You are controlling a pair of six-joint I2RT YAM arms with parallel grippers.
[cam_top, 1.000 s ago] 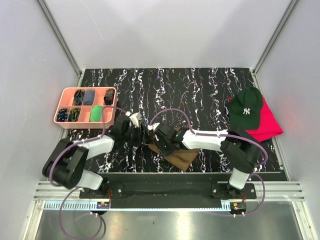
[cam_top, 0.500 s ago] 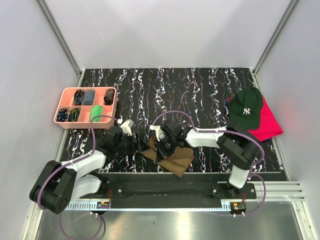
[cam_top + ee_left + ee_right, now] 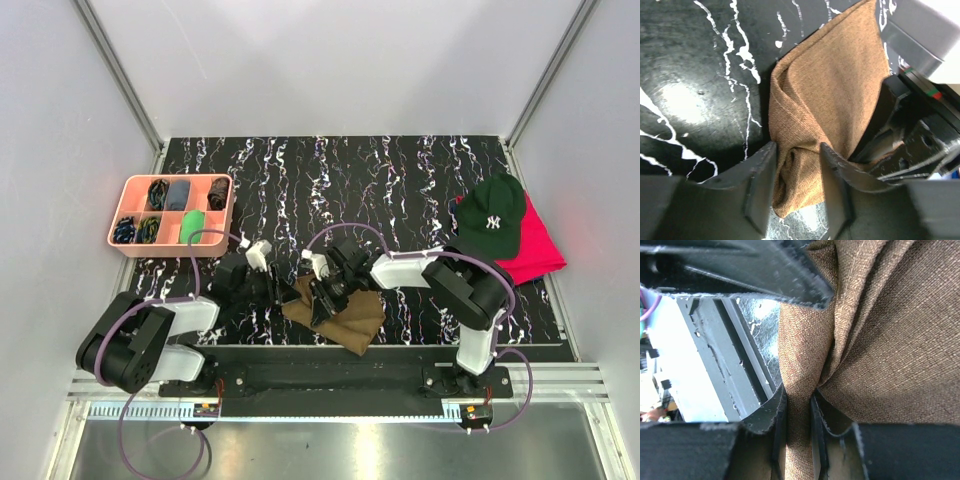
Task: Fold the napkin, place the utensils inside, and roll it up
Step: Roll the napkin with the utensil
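Observation:
The olive-brown napkin (image 3: pixel 352 318) lies bunched and partly rolled near the table's front edge, between the two arms. My left gripper (image 3: pixel 283 292) is at its left end. In the left wrist view its jaws (image 3: pixel 797 182) close on a thick rolled end of the napkin (image 3: pixel 830 95), and cloth fills the gap. My right gripper (image 3: pixel 322 296) is just right of it. In the right wrist view the gripper (image 3: pixel 798 407) is shut on a narrow fold of the napkin (image 3: pixel 890 340). The utensils are hidden.
A pink compartment tray (image 3: pixel 128 213) with small dark items stands at the left. A dark green cap (image 3: pixel 492 218) rests on a red cloth (image 3: pixel 538 252) at the right. The two grippers are almost touching over the black marbled table (image 3: pixel 400 170).
My left gripper has moved slightly toward the front and narrowed its jaws on the napkin's left end. My right gripper tightened its pinch and shifted the napkin a little toward the front and left.

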